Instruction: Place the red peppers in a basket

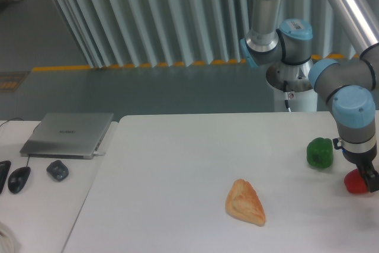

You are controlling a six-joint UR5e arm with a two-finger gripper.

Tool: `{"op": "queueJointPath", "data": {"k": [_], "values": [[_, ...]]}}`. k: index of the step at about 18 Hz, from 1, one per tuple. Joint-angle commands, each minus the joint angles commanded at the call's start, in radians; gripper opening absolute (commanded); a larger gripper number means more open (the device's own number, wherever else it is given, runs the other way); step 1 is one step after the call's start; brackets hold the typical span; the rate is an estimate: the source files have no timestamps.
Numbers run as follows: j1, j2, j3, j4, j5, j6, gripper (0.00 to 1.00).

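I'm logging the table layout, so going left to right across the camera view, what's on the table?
Black mouse → grey mouse → closed laptop → triangular pastry → green bell pepper → red pepper, at the gripper.

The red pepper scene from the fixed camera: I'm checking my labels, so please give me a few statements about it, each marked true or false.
1. The red pepper lies at the table's right edge, right at the gripper. True.
2. The green pepper sits left of the red one. True.
3. The pastry is touching the green pepper. False: it lies apart, nearer the middle of the white table.
4. The red pepper already rests in a basket. False: it is on the table, and no basket is in view.
5. The laptop at the left is open. False: its lid is closed.
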State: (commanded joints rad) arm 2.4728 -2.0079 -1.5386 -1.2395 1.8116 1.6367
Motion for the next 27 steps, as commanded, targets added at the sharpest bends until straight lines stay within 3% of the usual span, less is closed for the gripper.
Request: {"op": "queueJointPath", "data": {"k": [9,10,12,14,15,18,25,27], "values": [[-0.005,-0.034,-0.002,0.002,0.035,0.000,1.00],[-0.005,-0.035,-0.002,0.002,0.041,0.002,0.95],[-0.005,-0.031,0.001,-0.002,0.044,0.002,0.35],[-0.002,-0.025,0.002,-0.008,0.043,0.003,0.33],[-0.003,-0.023,0.005,-0.009,0.046,0.002,0.20],[-0.005,-0.020,0.002,-0.012,0.046,-0.006,0.11],[0.012,0.063,0.049,-0.017,0.009,-0.026,0.11],[0.069,0.084,0.090,-0.015,-0.111,-0.029,0.11]]}}
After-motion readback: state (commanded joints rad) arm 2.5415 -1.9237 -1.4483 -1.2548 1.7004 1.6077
